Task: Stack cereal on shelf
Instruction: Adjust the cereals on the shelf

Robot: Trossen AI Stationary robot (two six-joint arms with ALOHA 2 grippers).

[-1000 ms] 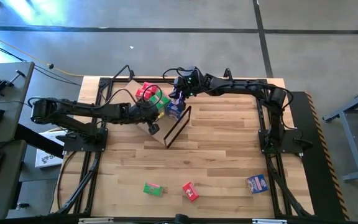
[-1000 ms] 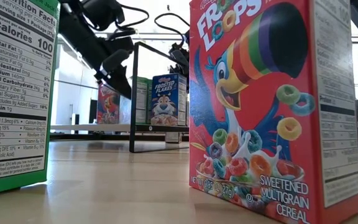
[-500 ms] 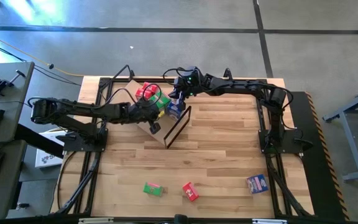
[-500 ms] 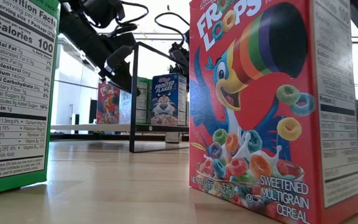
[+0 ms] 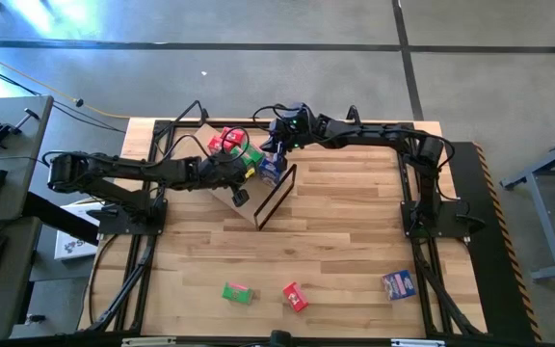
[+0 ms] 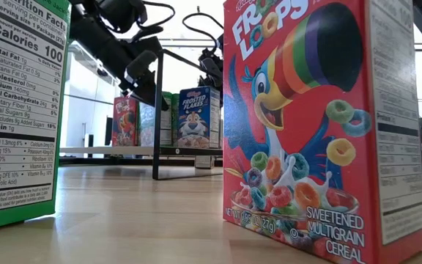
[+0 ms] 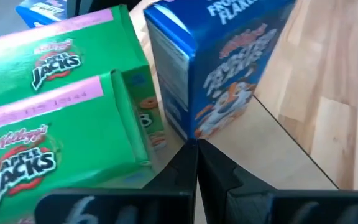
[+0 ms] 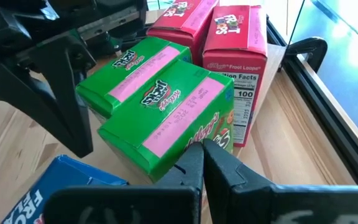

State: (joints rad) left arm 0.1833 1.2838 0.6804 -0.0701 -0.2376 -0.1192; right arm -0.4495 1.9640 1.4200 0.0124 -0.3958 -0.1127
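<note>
The shelf (image 5: 251, 214) is a tan panel with a dark frame (image 6: 157, 110) near the table's far edge. On its panel stand cereal boxes: red Froot Loops (image 8: 240, 50), two green Apple Jacks (image 8: 166, 118) side by side, and blue Frosted Flakes (image 7: 229, 68). My left gripper (image 7: 196, 147) is shut, its tips pointing at the foot of the gap between the green and blue boxes. My right gripper (image 8: 202, 148) is shut, its tips at the near end of the closer green box. More cereal boxes lie loose near the table's front edge. My left gripper's shut tips stand at the lower corner of the blue box (image 7: 199, 132), slanting down from the table's left; whether they touch it I cannot tell. My right gripper's shut tips stand against the green box's end face (image 8: 219, 138), slanting down from the right; touch cannot be told.
Three loose boxes stand near the front edge: green (image 5: 237, 291), red (image 5: 295, 296) and blue (image 5: 398, 283). In the low view the red one (image 6: 321, 125) and the green one (image 6: 17, 110) fill the foreground. Bare tabletop lies between them and the shelf.
My left gripper has tipped slightly upward; in the low view its fingers stand a little higher, and more of the red box behind them shows. My right gripper has kept still.
</note>
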